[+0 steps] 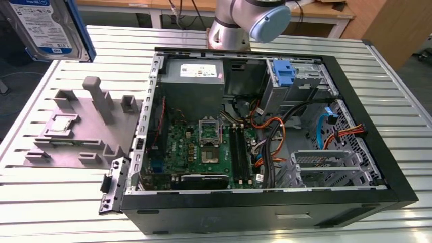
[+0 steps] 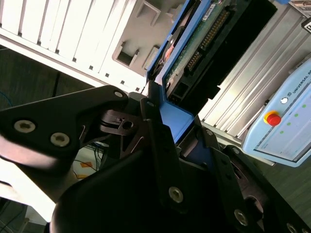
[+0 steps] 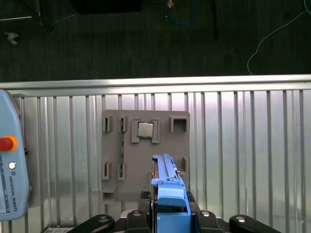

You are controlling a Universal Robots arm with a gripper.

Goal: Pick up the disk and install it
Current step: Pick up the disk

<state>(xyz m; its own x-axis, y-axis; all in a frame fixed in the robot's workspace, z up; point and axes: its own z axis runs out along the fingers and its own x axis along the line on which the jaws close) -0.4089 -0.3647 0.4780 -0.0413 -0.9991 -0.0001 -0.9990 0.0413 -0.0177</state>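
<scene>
Exterior view: the disk (image 1: 46, 26) was up in the air at the top corner on the exterior view's left, label side facing the camera, blue carrier frame along its edge, clear of the slatted metal table (image 1: 60, 202). Below it sat a grey parts fixture (image 1: 74, 136), just beside the open computer case (image 1: 270, 212). Inside the case were the motherboard (image 1: 202, 147), a grey power supply (image 1: 194, 73), a blue latch (image 1: 285, 73) and a metal drive cage (image 1: 324, 164). The arm's base (image 1: 246, 20) stood behind the case. Second wrist view: the gripper (image 2: 177, 128) was closed on the blue carrier end of the disk (image 2: 204, 43), black fingers (image 2: 158, 141) pressed against both sides of the frame; circuit-board side of the drive was visible. A teach pendant (image 2: 282, 121) with a red stop button lay on the table. First wrist view: the gripper (image 3: 171, 213) clamped the disk (image 3: 165, 174), seen edge-on, held over the grey fixture (image 3: 136, 170), which carried a CPU chip (image 3: 145, 130) in one slot; pendant (image 3: 9, 160) lay well off to one side.
</scene>
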